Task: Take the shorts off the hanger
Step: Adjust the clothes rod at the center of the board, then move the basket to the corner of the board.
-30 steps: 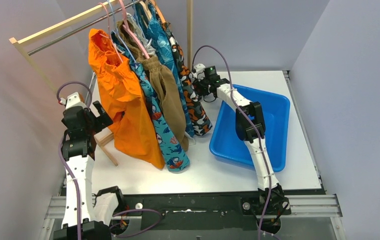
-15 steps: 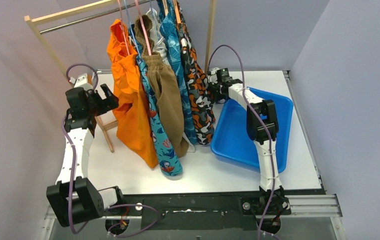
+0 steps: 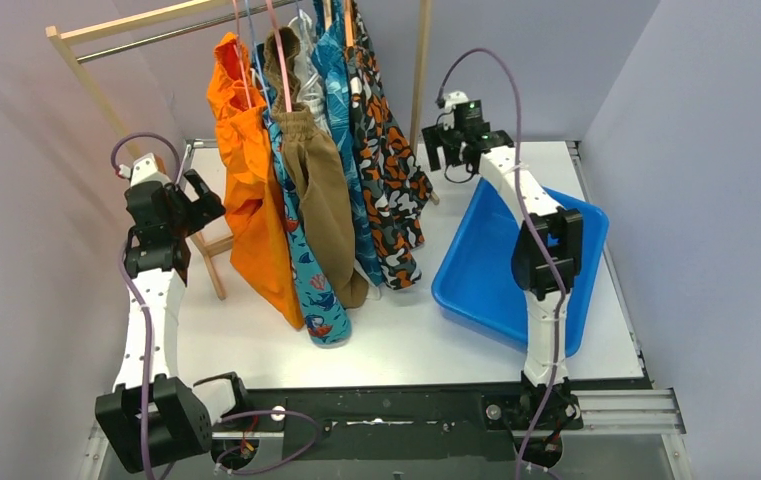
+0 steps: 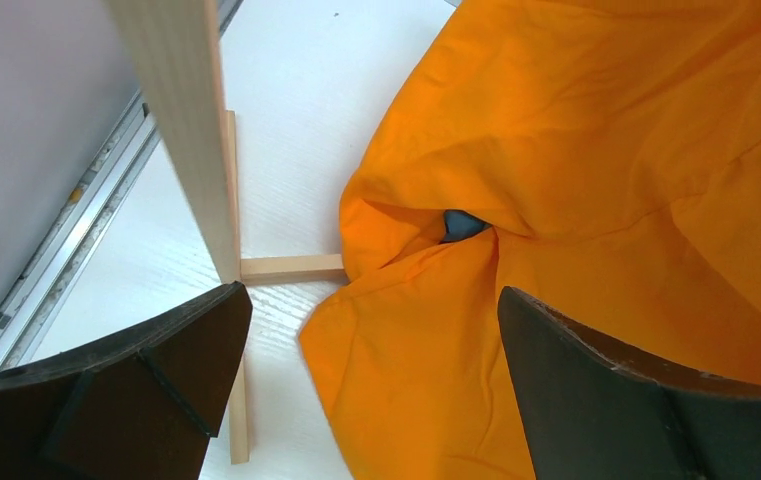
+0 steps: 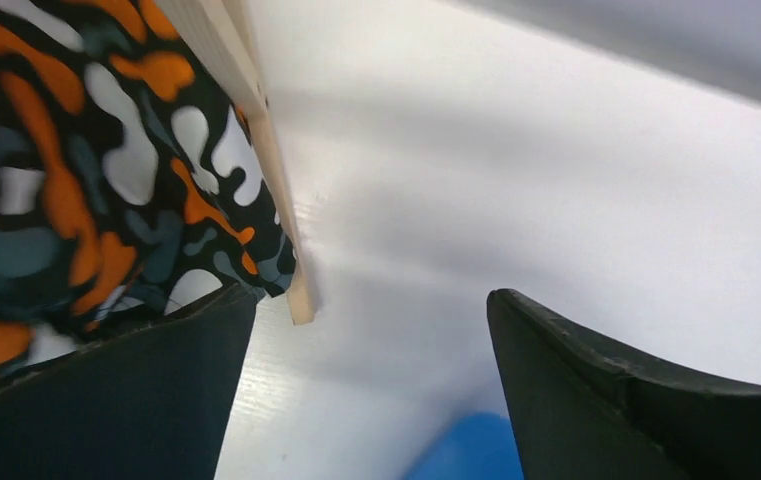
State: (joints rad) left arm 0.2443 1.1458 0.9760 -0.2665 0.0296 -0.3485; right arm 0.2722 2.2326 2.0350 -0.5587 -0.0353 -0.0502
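shorts [image 3: 261, 215]: 6 pairs | clothes rack [image 3: 106, 24]: 1 | blue bin [image 3: 486, 280]: 1 | robot arms [image 3: 151, 320]: 2

shorts [image 3: 326, 200] on rack [image 3: 419, 60], bin [image 3: 476, 270] right (on table [image 3: 256, 345])

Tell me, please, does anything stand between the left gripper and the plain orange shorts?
Nothing visible does. The left gripper is open, and the orange shorts fill the right part of the gap between its fingers in the wrist view. The wooden rack post stands beside one finger, outside that gap.
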